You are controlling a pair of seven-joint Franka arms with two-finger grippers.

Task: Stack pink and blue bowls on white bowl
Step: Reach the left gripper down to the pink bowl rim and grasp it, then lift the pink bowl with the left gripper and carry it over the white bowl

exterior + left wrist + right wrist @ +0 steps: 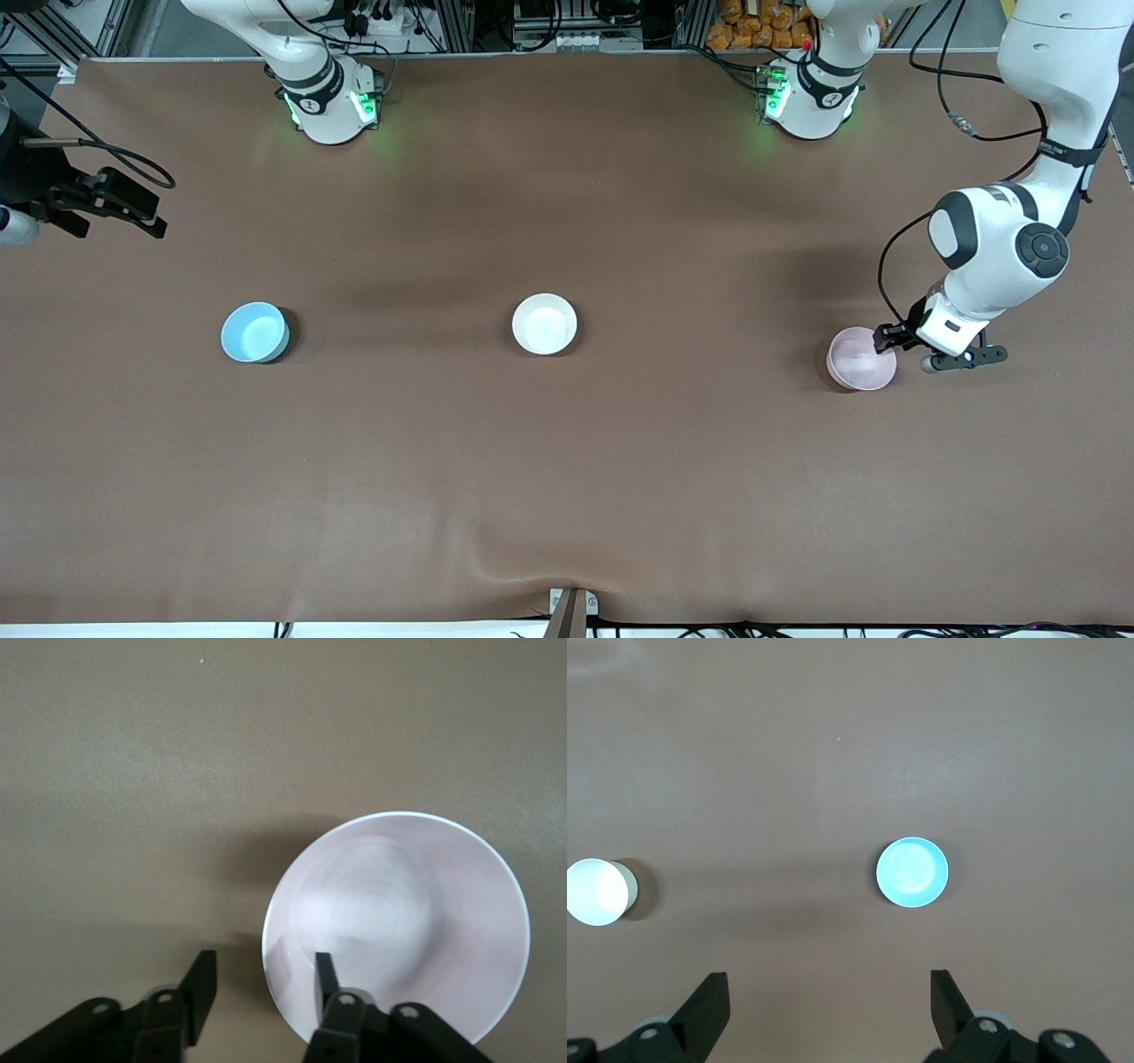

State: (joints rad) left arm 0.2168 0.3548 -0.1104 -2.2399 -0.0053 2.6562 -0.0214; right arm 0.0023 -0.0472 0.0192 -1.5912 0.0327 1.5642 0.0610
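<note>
Fingers (pixel 202 979) of my left gripper (pixel 261 979) stand parted around the rim of the pink bowl (pixel 860 358): one finger sits inside the bowl, the other outside over the bare tabletop (pixel 567 478), and I cannot tell whether either touches the wall. The bowl sits mouth up toward the left arm's end of the tabletop. Being round, it has no long axis I can name.

My right gripper (pixel 828 1001) waits high over the right arm's end, its fingers spread wide and holding nothing. The blue bowl (pixel 254 332) sits mouth up toward that end, and the white bowl (pixel 544 323) sits mouth up between the other two, well apart from each.

My left wrist view gives me the pink bowl's pale, glossy inside (pixel 399 921) and the finger dipping into it. My right wrist view shows the blue (pixel 912 872) and white (pixel 596 891) bowls, but not the pink one. I read no writing on any bowl.
</note>
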